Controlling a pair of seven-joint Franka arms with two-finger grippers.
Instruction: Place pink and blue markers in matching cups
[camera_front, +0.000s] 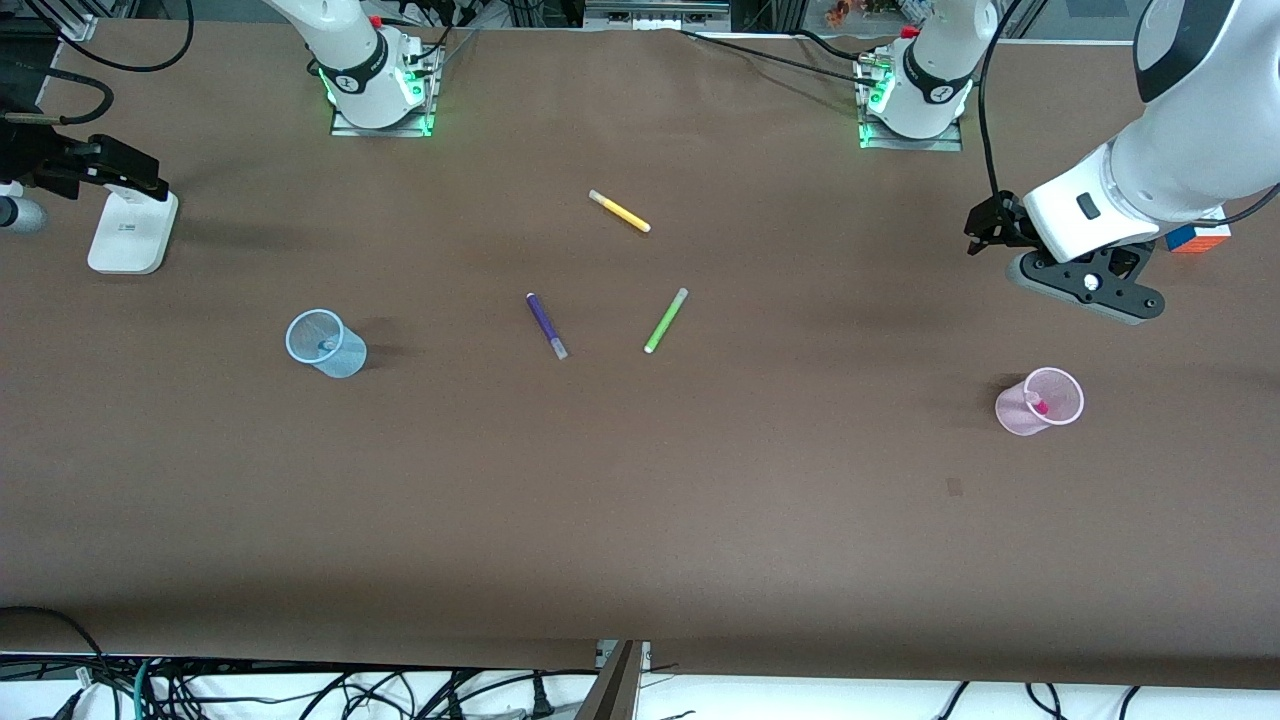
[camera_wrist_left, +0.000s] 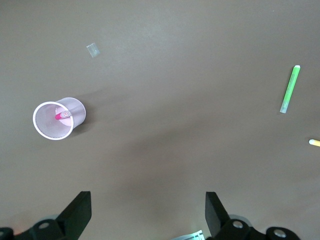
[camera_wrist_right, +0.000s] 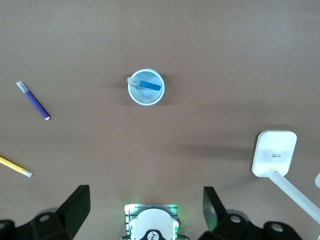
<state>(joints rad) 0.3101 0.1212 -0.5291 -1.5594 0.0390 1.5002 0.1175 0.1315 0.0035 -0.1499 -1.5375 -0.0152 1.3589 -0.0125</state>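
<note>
The pale pink cup (camera_front: 1010, 412) stands toward the left arm's end of the table, with the pink marker (camera_front: 1037, 404) leaning inside it. Both show in the left wrist view, cup (camera_wrist_left: 77, 111) and marker (camera_wrist_left: 62, 115). The pale blue cup (camera_front: 345, 358) stands toward the right arm's end and holds the blue marker (camera_front: 326, 346). The right wrist view shows them from above, cup (camera_wrist_right: 146, 99) and marker (camera_wrist_right: 148, 84). My left gripper (camera_front: 987, 231) (camera_wrist_left: 147, 212) is open and empty, up in the air away from the pink cup. My right gripper (camera_wrist_right: 145, 207) is open and empty, high over its own base, at the left edge of the front view.
A dark purple pen (camera_front: 545, 323), a lime green pen (camera_front: 665, 320) and a yellow pen (camera_front: 620, 211) lie mid-table. A white stand (camera_front: 130, 232) sits at the right arm's end. A coloured cube (camera_front: 1197, 237) sits partly hidden under the left arm.
</note>
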